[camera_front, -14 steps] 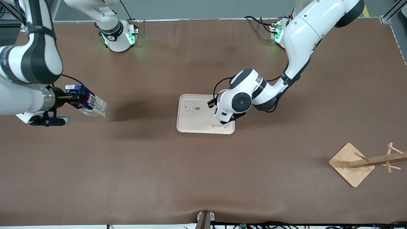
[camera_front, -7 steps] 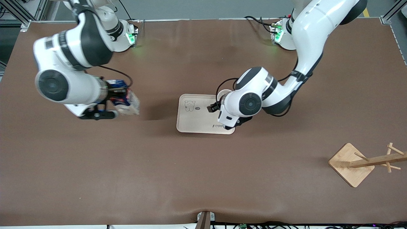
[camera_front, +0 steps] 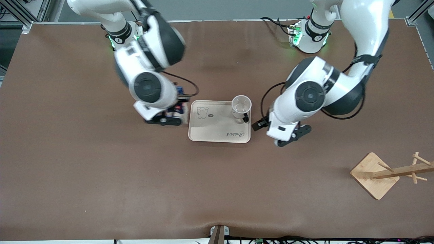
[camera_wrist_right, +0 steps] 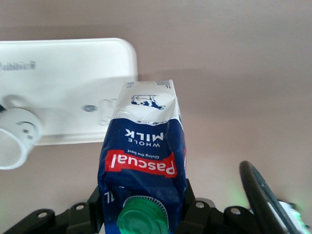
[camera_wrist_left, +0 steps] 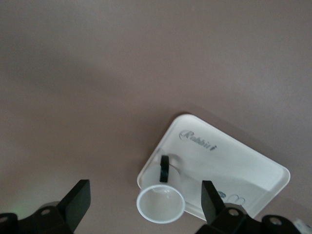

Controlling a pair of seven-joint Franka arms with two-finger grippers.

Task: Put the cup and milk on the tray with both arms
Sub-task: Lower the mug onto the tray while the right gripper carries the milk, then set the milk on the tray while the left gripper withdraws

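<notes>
The cream tray (camera_front: pixel 217 130) lies mid-table; it also shows in the left wrist view (camera_wrist_left: pixel 234 161) and the right wrist view (camera_wrist_right: pixel 63 73). The white cup (camera_front: pixel 241 105) stands upright on the tray's corner toward the left arm's end, farther from the front camera, handle toward that camera. It shows too in both wrist views (camera_wrist_left: pixel 161 207) (camera_wrist_right: pixel 12 144). My left gripper (camera_wrist_left: pixel 144 189) is open and empty, raised clear of the cup, off the tray's edge at the left arm's end. My right gripper (camera_wrist_right: pixel 141 207) is shut on the milk (camera_wrist_right: pixel 144 146), green cap between the fingers, beside the tray's edge at the right arm's end (camera_front: pixel 179 108).
A wooden peg rack on a square base (camera_front: pixel 374 174) stands near the left arm's end of the table, nearer the front camera than the tray. Brown mat covers the whole table.
My right arm has swung the milk from the right arm's end of the table to the tray's edge. My left gripper has let go of the cup and drawn away, uncovering it.
</notes>
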